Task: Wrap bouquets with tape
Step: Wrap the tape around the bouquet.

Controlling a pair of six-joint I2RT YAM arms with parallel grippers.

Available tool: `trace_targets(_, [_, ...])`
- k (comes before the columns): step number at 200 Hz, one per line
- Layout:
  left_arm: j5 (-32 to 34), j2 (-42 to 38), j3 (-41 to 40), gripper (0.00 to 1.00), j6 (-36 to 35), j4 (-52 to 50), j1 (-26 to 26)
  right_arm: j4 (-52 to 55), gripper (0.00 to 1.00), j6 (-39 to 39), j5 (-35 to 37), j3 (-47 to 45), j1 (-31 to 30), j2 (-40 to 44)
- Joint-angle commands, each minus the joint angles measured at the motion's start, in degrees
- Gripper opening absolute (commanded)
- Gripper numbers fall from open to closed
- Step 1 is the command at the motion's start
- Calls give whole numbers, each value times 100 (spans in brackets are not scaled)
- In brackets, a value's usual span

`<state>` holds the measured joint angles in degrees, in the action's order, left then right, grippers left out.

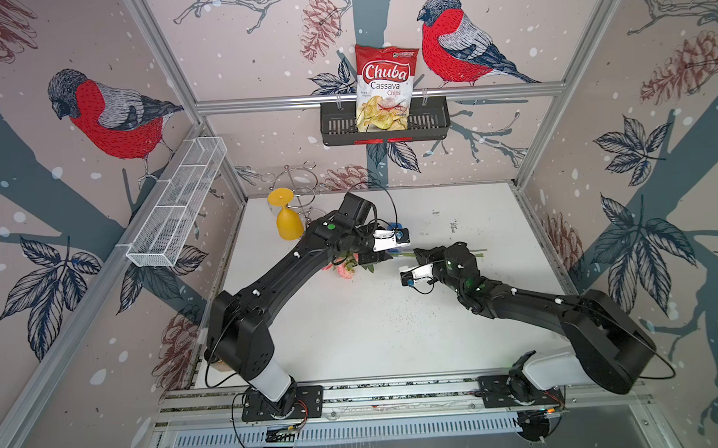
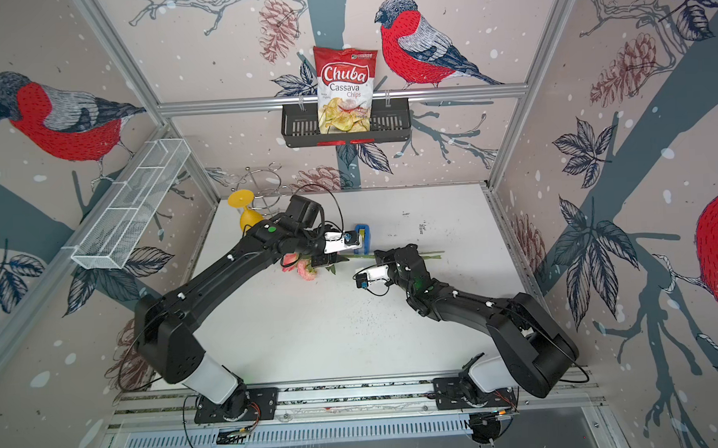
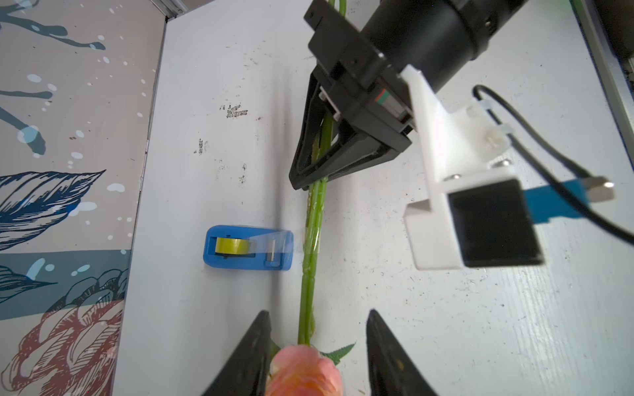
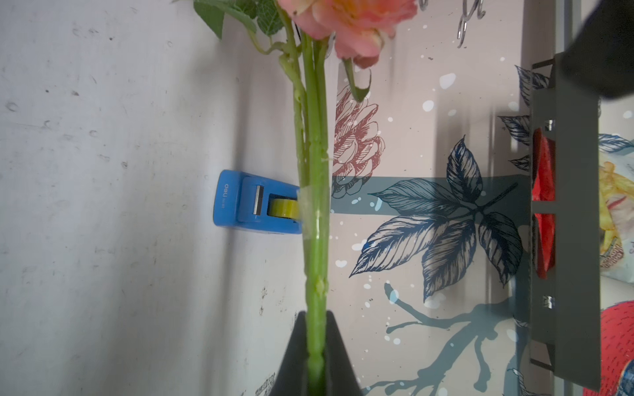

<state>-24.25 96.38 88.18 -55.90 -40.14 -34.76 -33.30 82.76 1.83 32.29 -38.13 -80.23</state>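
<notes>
Between grippers: bouquet green stems taped, pink bloom; right gripper pinching stems; left gripper spread.

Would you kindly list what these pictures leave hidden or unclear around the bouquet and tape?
- Left pincer tips: visible in the left wrist view; contact with the bouquet is unclear.
- Tape dispenser: mostly hidden behind the left wrist camera in a top view.
- Clear tape strip: whether it encircles the stems is unclear in the right wrist view.
</notes>
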Motion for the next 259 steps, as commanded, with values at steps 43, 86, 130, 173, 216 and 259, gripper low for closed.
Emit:
trace_targets(43, [3,1217,1131,42,-233,-1450,42,-747,0,127,-468,-92,-28,38])
trace_targets(86, [149,1447,1163,43,-259,-1491,40,-747,0,146,-521,-92,-28,-28])
trace_targets(130, [235,1611,1228,36,-367,-1364,40,-505,0,145,-599,-39,-54,-6])
trace_targets(173, [172,1672,1287,17,-483,-1297,31,-248,0,70,-587,49,-102,-41])
trace_targets(216, [164,1481,1005,0,-498,-1101,27,-291,0,-134,-559,31,-186,49])
trace_targets(259, [189,1322,809,0,-329,-941,22,-551,0,-307,-449,-69,-316,44])
